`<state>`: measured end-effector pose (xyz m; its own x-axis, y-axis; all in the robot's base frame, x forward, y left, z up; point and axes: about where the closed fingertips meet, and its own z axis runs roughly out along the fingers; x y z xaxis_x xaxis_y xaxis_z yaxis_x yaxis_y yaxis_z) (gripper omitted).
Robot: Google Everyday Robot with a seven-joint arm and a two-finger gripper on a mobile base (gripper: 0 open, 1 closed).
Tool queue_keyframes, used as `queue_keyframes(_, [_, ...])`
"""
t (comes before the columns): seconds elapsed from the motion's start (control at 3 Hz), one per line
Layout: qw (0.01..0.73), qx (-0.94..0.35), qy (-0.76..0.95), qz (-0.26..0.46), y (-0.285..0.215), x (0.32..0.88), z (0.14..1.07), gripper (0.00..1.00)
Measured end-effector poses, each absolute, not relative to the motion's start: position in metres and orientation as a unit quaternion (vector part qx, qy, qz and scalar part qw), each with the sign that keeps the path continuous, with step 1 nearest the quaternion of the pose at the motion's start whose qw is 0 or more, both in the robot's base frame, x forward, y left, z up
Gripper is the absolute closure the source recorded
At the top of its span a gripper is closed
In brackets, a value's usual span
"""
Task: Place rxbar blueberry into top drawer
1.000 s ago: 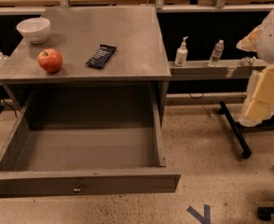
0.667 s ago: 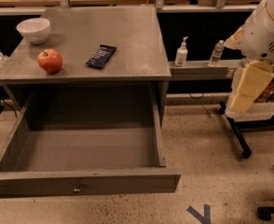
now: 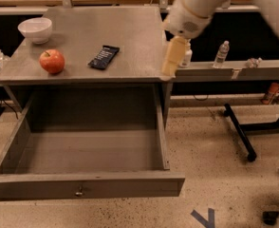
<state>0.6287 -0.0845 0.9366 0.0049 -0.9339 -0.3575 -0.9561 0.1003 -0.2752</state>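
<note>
The rxbar blueberry (image 3: 104,57), a small flat dark bar with pale lettering, lies on the grey cabinet top (image 3: 125,37), right of a red apple (image 3: 51,61). The top drawer (image 3: 87,184) is pulled out wide below the cabinet top, with nothing in it and a small metal knob at the centre of its front panel. My gripper (image 3: 171,61) hangs from the white arm at the right edge of the cabinet top, well to the right of the bar and holding nothing that I can see.
A white bowl (image 3: 35,30) stands at the back left of the cabinet top. Bottles (image 3: 222,53) stand on a rail to the right. A black stand leg (image 3: 239,132) lies on the speckled floor at the right.
My arm has swung left from the far right of the view to the right edge of the cabinet top. The bar, apple, bowl and drawer have not moved.
</note>
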Motion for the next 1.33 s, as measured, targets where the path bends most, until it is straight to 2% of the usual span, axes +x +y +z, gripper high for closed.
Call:
queue_keyframes(0.33, [0.297, -0.667, 0.678, 0.084, 0.015, 0.716, 0.923, 0.00])
queue_keyframes(0.67, [0.363, -0.607, 0.699, 0.107, 0.052, 0.756, 0.937, 0.00])
queue_keyframes(1.33, [0.390, -0.580, 0.702, 0.137, 0.062, 0.768, 0.934, 0.00])
